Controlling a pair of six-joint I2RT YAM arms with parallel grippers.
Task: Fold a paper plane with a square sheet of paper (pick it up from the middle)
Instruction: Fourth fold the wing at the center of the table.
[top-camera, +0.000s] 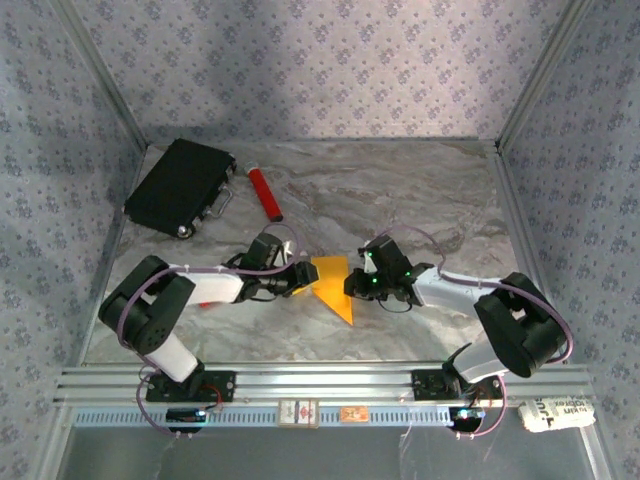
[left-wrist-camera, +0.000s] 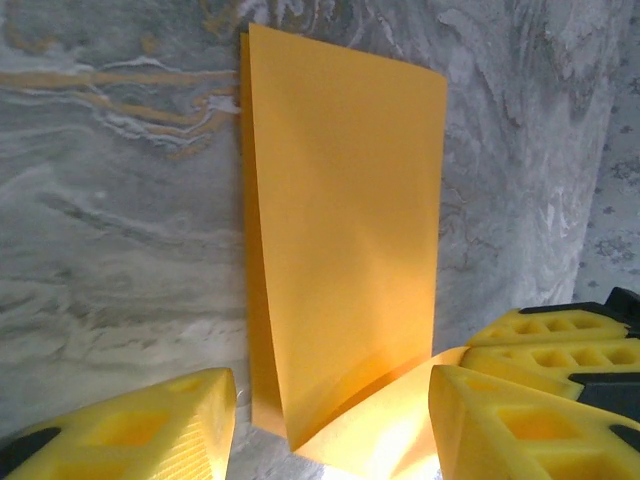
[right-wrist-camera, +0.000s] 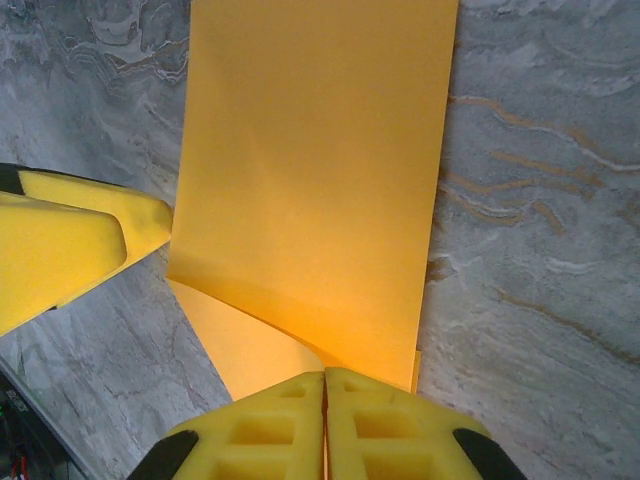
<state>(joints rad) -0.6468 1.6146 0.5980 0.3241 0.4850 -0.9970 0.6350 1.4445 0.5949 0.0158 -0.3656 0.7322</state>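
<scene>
The square sheet of paper (top-camera: 334, 285) is orange-yellow and folded over on itself. It sits mid-table between my two grippers, one pointed end toward the near edge. My right gripper (right-wrist-camera: 325, 385) is shut on the paper's (right-wrist-camera: 315, 180) near edge, where the upper layer curls up from the lower one. My left gripper (left-wrist-camera: 333, 410) is open, its yellow fingers (left-wrist-camera: 140, 430) wide apart on either side of the paper's (left-wrist-camera: 345, 230) corner without pinching it. In the top view the left gripper (top-camera: 297, 278) is at the sheet's left edge and the right gripper (top-camera: 352, 284) at its right edge.
A black case (top-camera: 180, 186) lies at the back left, with a red cylinder (top-camera: 265, 193) beside it. A small red block (top-camera: 205, 303) shows under the left arm. Patterned walls enclose the marble table (top-camera: 420, 200) on three sides.
</scene>
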